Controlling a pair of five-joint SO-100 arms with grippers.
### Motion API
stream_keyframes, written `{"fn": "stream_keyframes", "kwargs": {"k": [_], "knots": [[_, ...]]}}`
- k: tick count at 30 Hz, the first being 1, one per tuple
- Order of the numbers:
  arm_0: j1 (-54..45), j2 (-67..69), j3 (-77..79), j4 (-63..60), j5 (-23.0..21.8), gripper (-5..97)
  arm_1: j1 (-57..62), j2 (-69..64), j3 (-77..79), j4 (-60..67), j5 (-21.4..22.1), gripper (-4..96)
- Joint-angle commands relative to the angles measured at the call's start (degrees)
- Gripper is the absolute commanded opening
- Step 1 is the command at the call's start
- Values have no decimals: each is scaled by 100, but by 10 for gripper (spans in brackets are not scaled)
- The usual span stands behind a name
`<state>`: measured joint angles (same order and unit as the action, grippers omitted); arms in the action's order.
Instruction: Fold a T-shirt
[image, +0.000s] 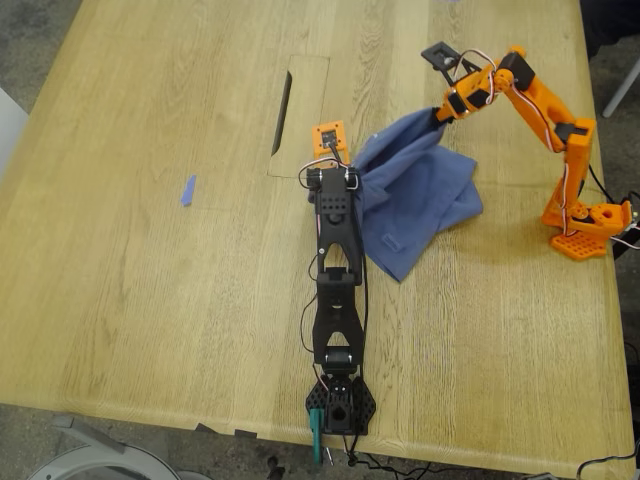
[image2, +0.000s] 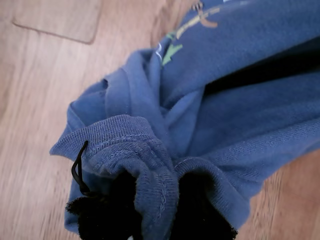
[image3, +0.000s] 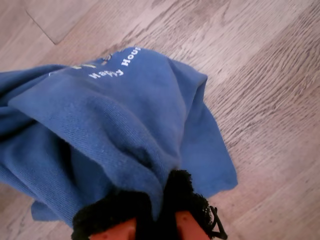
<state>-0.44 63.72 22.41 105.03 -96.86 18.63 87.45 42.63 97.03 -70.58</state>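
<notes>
My first gripper (image2: 150, 220), black-padded, is clamped on a ribbed hem of the T-shirt (image: 420, 195); its black arm (image: 335, 300) stretches out low and nearly straight. My second gripper (image3: 160, 220), with orange jaws, pinches a fold of the same cloth, on the orange arm (image: 545, 120), bent high at the elbow.

Only readable thing here is on the T-shirt (image3: 125, 115): white lettering, seen upside down from the second wrist view, looks like "Happy Hou…" with the rest lost in a fold. The first wrist view just catches a bit of the yellow-green print, no letters I can make out there.
</notes>
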Motion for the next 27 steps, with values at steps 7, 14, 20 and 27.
{"fn": "stream_keyframes", "kwargs": {"k": [7,14,20,27], "knots": [[571,2101,1846,-26,-88,-1,-167,2241,2795,-220,70,-1],[1310,3270,4078,-1213,-141,-1,-211,3445,4843,-606,62,-1],[1960,3823,5361,-2408,-237,-1,-141,4298,6363,-1037,105,-1],[2619,4377,6653,-3920,-255,-1,-97,5273,7734,-1327,132,-1]]}}
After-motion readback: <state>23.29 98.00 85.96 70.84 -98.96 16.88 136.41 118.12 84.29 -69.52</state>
